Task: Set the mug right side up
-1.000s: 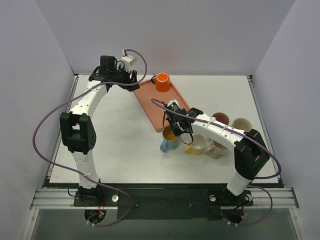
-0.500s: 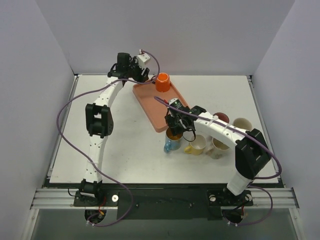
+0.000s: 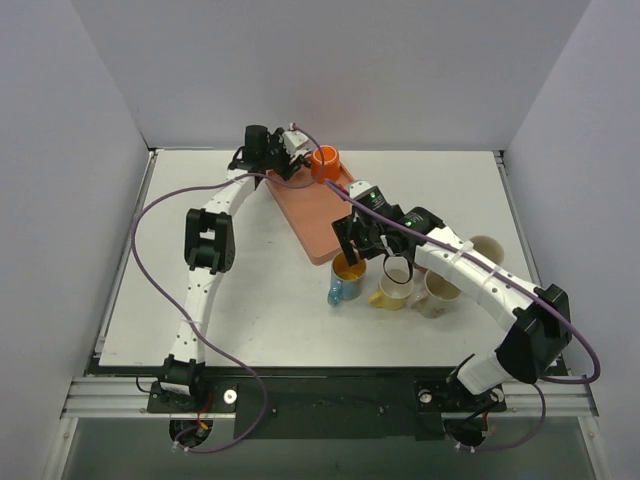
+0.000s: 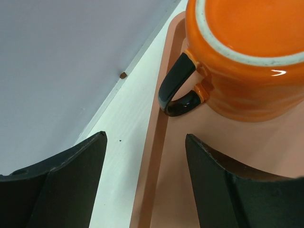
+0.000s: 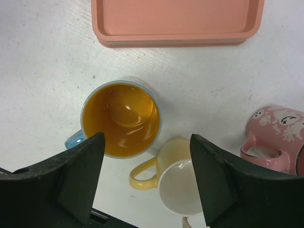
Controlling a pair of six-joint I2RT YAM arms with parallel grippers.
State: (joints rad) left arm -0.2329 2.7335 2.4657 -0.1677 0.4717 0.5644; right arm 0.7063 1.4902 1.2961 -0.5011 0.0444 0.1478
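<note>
Orange mug: glazed ceramic, high gloss, sharp highlight on the wall. Its foot ring is pale, dull and speckled and looks unglazed; the handle is black and glossy. Tray: salmon plastic, smooth, matt to faint satin. Counter: white, matt, a few dark specks. Left claw and right claw: black plastic, matt, fine grain. Blue mug: amber inside, wet-looking gloss with reflections. Yellow mug: smooth, soft sheen. Pink mug: glossy, printed figures.
</note>
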